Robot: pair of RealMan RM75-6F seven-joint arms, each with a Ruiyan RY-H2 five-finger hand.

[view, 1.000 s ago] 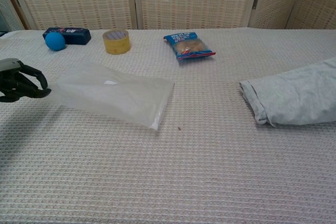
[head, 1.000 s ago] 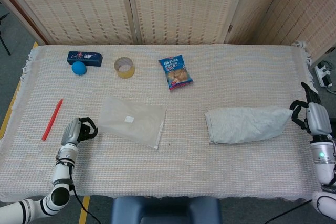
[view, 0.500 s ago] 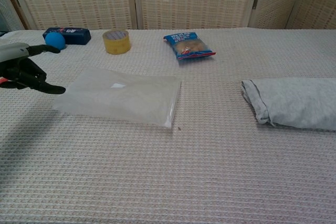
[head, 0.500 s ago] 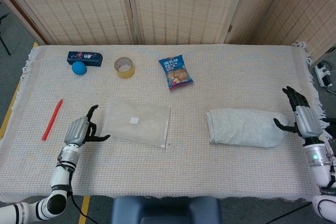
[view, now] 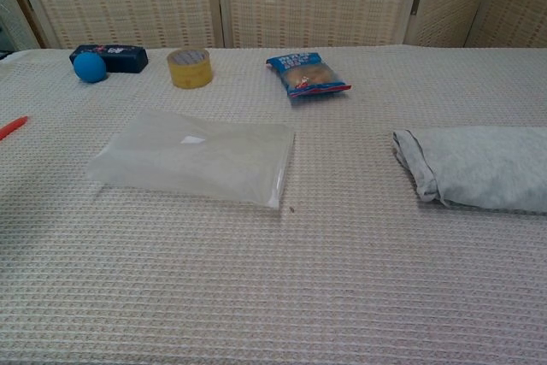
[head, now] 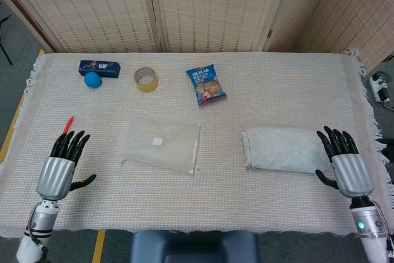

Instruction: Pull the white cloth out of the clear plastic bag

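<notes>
The white cloth (head: 282, 149) is lying folded on the right half of the table (head: 203, 207), fully outside the clear plastic bag (head: 161, 144), which is lying flat and well apart from it near the middle-left. So, as I judge it, the pull is done and you are only clearing away.

What has just changed: a second ago your right hand (head: 346, 167) was at the cloth's far end and your left hand (head: 60, 167) was curled at the bag's left edge. Half a second ago both were opening. Now you are holding both hands back toward the near edge of the table, fingers spread, holding nothing; the right is sitting just beside the cloth's right end, the left well clear of the bag. The cloth has settled into a shorter, squarer bundle, and the bag has flattened and is no longer being lifted at its corner. That reads as a release on both sides.

The head view is showing you both hands; the chest view is showing neither, only the bag, the cloth's left end with its hemmed fold, and a tip of the red pen (view: 12, 127) at the left edge. Behind them are sitting a blue ball (head: 92, 79), a tape roll (head: 146, 79) and a snack packet (head: 206, 84), all untouched.
</notes>
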